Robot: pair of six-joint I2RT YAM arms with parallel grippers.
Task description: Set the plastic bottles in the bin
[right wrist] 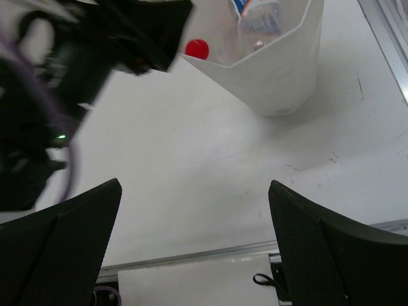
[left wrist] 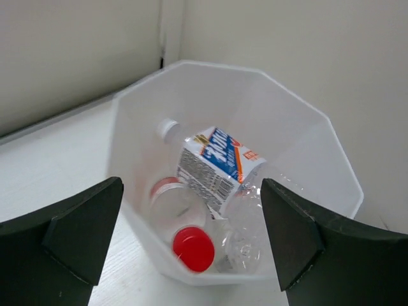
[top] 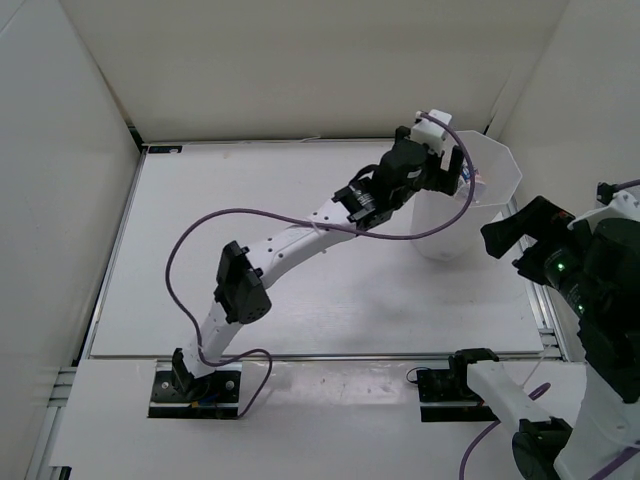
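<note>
Nearest the camera, the right arm (top: 600, 330) was folded back at the table's right edge. The right end effector (right wrist: 194, 185) hung over bare table (top: 300, 300) with its fingers spread fully apart and nothing between them. From its wrist view the bin (right wrist: 280, 70) stood further out on the table, well apart from those fingers.

The left arm (top: 290, 240) reached from its base at the near left diagonally across the table towards the far right corner, with a purple cable (top: 200, 235) looping alongside it. The left end effector (left wrist: 191, 191) was poised above the bin's near rim, fingers wide open and gripping nothing. Both black fingers framed the bin's mouth in the wrist view.

The bin stood upright on the far right of the table, close to the white side wall (top: 560, 90), its faceted rim open to the top. The plastic bottles (left wrist: 217, 191) lay inside it. A clear bottle with a white cap and a blue, orange and white label (left wrist: 217, 159) lay tilted on top, cap towards the far left. Below it at the near side showed a red cap (left wrist: 193, 248), and to the right of that a crinkled clear bottle (left wrist: 245, 223). How many bottles lay underneath could not be told.
</note>
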